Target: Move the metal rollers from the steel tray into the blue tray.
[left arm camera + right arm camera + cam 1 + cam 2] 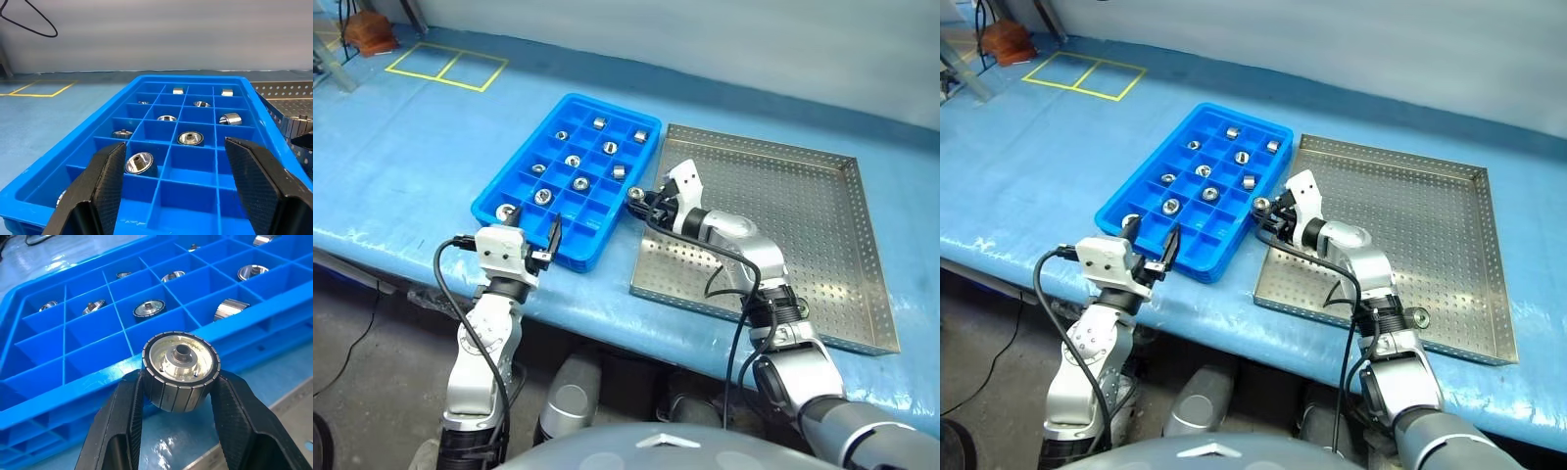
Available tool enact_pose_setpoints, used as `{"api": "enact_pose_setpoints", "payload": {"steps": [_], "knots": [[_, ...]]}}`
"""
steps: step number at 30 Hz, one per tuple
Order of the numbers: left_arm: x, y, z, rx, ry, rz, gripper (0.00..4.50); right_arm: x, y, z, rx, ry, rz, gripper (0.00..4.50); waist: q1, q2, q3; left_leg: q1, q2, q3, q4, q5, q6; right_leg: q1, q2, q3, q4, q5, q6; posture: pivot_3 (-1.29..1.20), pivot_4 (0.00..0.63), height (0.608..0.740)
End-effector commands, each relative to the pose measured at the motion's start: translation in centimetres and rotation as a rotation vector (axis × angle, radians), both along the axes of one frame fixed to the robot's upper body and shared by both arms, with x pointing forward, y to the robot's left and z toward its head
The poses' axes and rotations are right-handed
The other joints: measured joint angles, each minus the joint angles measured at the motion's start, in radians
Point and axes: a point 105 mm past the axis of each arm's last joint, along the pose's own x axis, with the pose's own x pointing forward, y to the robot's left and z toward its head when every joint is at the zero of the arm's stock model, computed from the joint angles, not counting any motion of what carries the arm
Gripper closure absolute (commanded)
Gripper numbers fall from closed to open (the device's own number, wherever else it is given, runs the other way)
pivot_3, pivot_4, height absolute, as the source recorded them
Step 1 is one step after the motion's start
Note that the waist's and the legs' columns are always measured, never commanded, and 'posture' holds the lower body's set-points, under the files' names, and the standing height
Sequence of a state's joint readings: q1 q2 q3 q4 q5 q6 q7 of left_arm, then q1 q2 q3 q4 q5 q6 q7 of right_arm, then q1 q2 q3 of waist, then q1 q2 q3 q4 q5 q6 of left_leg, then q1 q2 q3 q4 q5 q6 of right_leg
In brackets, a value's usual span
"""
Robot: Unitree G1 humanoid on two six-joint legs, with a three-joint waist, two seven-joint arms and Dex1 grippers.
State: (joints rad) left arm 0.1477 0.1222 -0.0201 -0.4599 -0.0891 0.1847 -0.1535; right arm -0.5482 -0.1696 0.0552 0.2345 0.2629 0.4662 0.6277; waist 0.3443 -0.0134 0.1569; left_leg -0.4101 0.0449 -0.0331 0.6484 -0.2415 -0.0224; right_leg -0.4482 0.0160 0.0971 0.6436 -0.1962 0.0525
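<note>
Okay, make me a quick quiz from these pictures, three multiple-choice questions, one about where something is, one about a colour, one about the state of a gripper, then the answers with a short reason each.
1. Where is the steel tray relative to the blue tray?
A. On the robot's right of it
B. On the robot's left of it
C. Stacked on top of it

2. What colour is the tape outline on the table?
A. Red
B. Yellow
C. White

3. What is the right gripper doing?
A. Hanging open with nothing in it
B. Shut on a metal roller
C. Gripping the blue tray's rim

Answers:
1 A, the trays sit side by side, steel one on the right.
2 B, the lines are yellow.
3 B, both fingers press the roller's sides near the blue tray's edge.
</note>
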Motion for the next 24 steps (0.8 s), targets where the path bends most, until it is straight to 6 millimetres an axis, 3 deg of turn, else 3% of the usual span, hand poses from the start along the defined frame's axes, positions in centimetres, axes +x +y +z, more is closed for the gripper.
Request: {"api": "enact_pose_setpoints", "payload": {"steps": [1, 6, 9, 12, 24], "knots": [[0.3, -0.5, 0.9, 0.008, -0.037, -0.029, 1.0, 0.0, 0.9, 5.6, 0.173, -0.208, -0.012, 2.83, 0.019, 0.0, 0.0, -0.001, 0.0, 0.0, 0.0, 0.0, 0.0, -0.001, 0.0, 0.0, 0.0, 0.0, 0.0, 0.53, 0.15, 0.74], [0.6, -0.8, 1.1, 0.008, -0.045, -0.043, 1.0, -1.6, 3.4, 6.8, 0.225, -0.241, 0.111, 2.83, 0.059, 0.0, 0.0, -0.002, 0.0, 0.0, 0.001, -0.001, -0.006, 0.0, -0.001, -0.001, -0.003, 0.0, 0.0, 0.53, 0.15, 0.74], [0.5, -0.7, 1.2, 0.007, -0.047, -0.046, 1.0, -2.7, 5.0, 5.0, 0.092, -0.192, 0.225, 2.83, 0.072, 0.0, 0.0, -0.002, -0.001, 0.002, 0.002, -0.001, -0.007, 0.0, -0.003, -0.001, -0.004, -0.002, -0.002, 0.53, 0.15, 0.74], [0.4, -0.5, 1.2, -0.003, -0.044, -0.04, 1.0, -2.9, 5.4, 3.6, 0.008, -0.149, 0.252, 2.83, 0.086, 0.0, 0.0, -0.002, -0.001, 0.002, 0.003, -0.001, -0.008, 0.0, -0.003, -0.002, -0.003, -0.002, -0.003, 0.53, 0.15, 0.74], [0.3, 0.1, 1.2, -0.016, -0.042, -0.019, 1.0, -3.2, 7.4, 2.4, -0.086, -0.116, 0.29, 2.83, 0.117, 0.0, 0.0, -0.003, 0.0, 0.001, 0.002, -0.001, -0.01, -0.002, -0.003, -0.004, -0.003, -0.002, -0.003, 0.54, 0.15, 0.74]]}}
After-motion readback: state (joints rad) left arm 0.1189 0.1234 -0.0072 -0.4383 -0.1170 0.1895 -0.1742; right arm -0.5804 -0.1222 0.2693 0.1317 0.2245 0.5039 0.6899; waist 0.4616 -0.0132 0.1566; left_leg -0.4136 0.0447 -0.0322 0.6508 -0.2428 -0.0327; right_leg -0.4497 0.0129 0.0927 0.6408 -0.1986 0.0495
